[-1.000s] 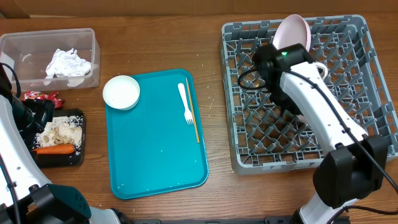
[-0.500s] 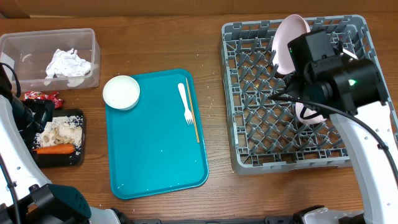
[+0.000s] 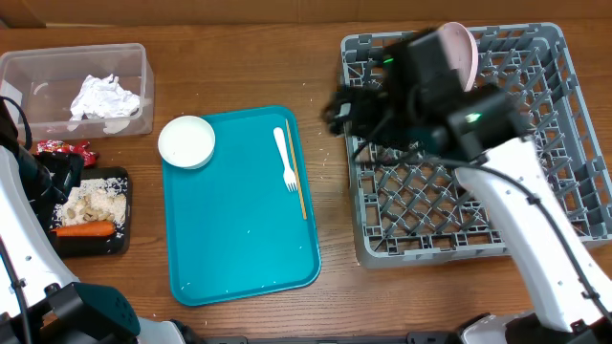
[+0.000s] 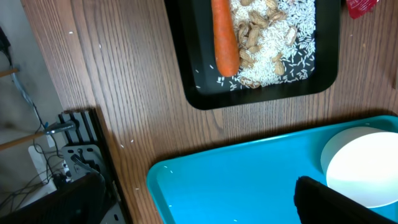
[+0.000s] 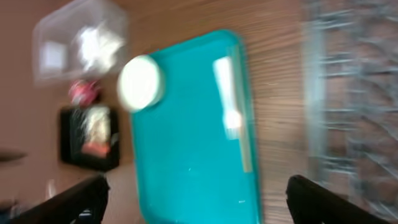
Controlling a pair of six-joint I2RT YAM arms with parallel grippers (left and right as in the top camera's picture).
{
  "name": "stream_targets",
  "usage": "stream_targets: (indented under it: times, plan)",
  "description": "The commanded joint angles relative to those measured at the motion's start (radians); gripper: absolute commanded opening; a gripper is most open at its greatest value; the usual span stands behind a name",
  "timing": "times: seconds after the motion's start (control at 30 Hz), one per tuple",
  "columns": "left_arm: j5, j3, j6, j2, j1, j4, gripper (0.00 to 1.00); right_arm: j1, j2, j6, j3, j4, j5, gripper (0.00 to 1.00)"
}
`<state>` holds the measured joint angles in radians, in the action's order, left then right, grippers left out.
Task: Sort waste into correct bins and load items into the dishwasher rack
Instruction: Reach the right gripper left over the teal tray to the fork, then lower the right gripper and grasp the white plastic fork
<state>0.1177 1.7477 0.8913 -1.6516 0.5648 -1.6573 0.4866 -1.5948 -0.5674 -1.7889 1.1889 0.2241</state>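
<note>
Overhead: the dishwasher rack point(image 3: 430, 253) fills the 3 o'clock side, with the pink plate point(image 3: 459, 48) standing on edge at its 12 o'clock rim. The right arm point(image 3: 497, 182) reaches across the rack toward 9 o'clock, motion-blurred, so its claw is unreadable here. The teal tray point(image 3: 239, 239) sits centre. The white bowl point(image 3: 186, 141) overhangs its 10 o'clock corner. The fork point(image 3: 285, 158) and chopstick point(image 3: 295, 170) lie side by side near 1 o'clock. The clear tub point(image 3: 29, 72) at 10 o'clock holds the tissue point(image 3: 105, 96). The black tray point(image 3: 126, 215) at 8 o'clock holds the scraps point(image 3: 91, 201) and carrot point(image 3: 83, 229). The red wrapper point(image 3: 62, 148) lies on the table between the two bins, in neither.

Left wrist: the left gripper point(image 4: 196, 186) is spread wide and empty over the tray's corner, bowl at 4 o'clock, black tray at 12.

Right wrist: blurred. The right gripper point(image 5: 198, 186) is also spread, nothing between the fingers, with the tray dead ahead.

Handling, my read:
- Bowl: light, rigid, probably slick. Pinch the rim, one finger inside and one outside.
- Fork: flimsy and flat on the tray. Pinch across the handle, not the tines.
- Chopstick: thin and likely to roll. Grab mid-length, square on.
- Wrapper: weightless and crinkly. Any raised fold will do.
</note>
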Motion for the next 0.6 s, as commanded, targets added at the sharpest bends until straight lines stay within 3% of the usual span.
stream_targets:
  times: [0.0, 0.23, 0.57]
  plan:
    - [0.02, 0.006, 0.003, -0.004, 0.004, -0.001, 1.0, 0.127, -0.057, 0.041, -0.003, -0.089, 0.049, 1.0]
    - [0.02, 0.006, 0.003, -0.004, 0.004, -0.001, 1.0, 0.27, -0.25, 0.041, -0.003, -0.257, -0.072, 1.0]
    - [0.02, 0.006, 0.003, -0.004, 0.004, -0.001, 1.0, 0.295, -0.558, 0.014, -0.003, -0.307, -0.372, 0.91]
